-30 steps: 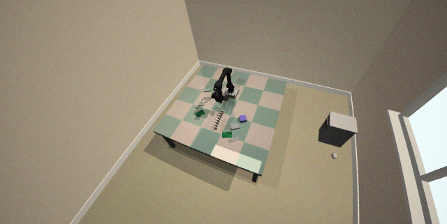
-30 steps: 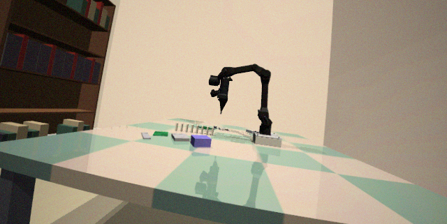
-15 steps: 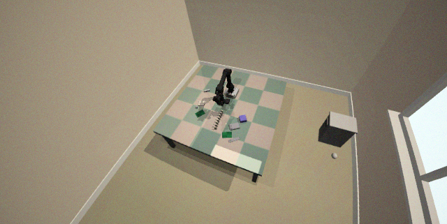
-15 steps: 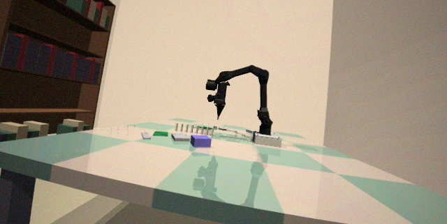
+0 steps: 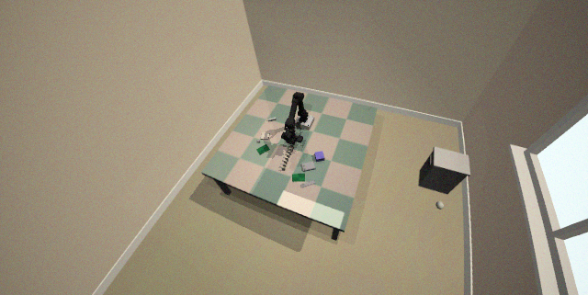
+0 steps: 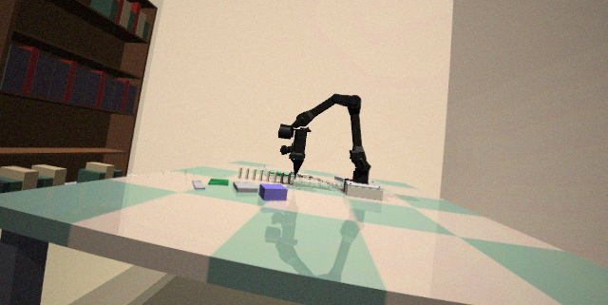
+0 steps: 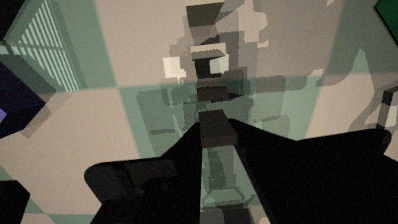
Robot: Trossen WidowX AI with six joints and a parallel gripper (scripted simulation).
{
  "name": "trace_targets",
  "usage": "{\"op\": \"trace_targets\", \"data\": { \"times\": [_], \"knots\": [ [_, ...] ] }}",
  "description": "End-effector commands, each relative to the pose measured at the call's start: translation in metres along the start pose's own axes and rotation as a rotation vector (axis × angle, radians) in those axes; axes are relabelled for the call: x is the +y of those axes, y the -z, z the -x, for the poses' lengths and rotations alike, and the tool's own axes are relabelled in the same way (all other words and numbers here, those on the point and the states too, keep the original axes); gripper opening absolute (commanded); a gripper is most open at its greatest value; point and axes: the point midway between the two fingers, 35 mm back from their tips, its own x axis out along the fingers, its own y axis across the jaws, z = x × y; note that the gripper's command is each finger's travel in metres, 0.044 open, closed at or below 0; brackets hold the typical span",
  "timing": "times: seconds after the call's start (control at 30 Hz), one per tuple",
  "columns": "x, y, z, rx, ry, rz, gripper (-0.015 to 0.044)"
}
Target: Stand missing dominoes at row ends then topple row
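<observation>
A row of several thin dominoes (image 5: 283, 164) (image 6: 255, 174) stands upright in the middle of the table. The nearest standing domino to the gripper (image 7: 213, 93) shows in the wrist view, with others beyond it toward the top. My gripper (image 6: 295, 174) (image 7: 213, 125) is shut on a dark-looking domino (image 7: 214, 123), held upright between the fingertips. It is low over the table at the robot-side end of the row, in line with it, with a gap to the nearest standing domino. Whether the held domino's foot touches the table is hidden.
A purple box (image 5: 319, 156) (image 6: 273, 192) and a grey flat box (image 5: 308, 166) (image 6: 245, 186) lie on one side of the row. One green piece (image 5: 299, 177) (image 6: 218, 181) lies beyond them, near a pale bar (image 5: 308, 185). Another green piece (image 5: 263, 149) and a whitish object (image 5: 265, 136) lie on the other side.
</observation>
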Motion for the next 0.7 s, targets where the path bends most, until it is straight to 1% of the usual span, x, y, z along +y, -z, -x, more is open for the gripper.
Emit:
{"op": "trace_targets", "data": {
  "times": [0.0,0.43,0.67],
  "knots": [
    [-0.0002,0.0055,-0.0208,0.004,0.002,-0.006,0.0107],
    [-0.0002,0.0057,-0.0216,0.004,0.002,-0.006,0.0107],
    [-0.0002,0.0057,-0.0216,0.004,0.002,-0.006,0.0291]
  ]
}}
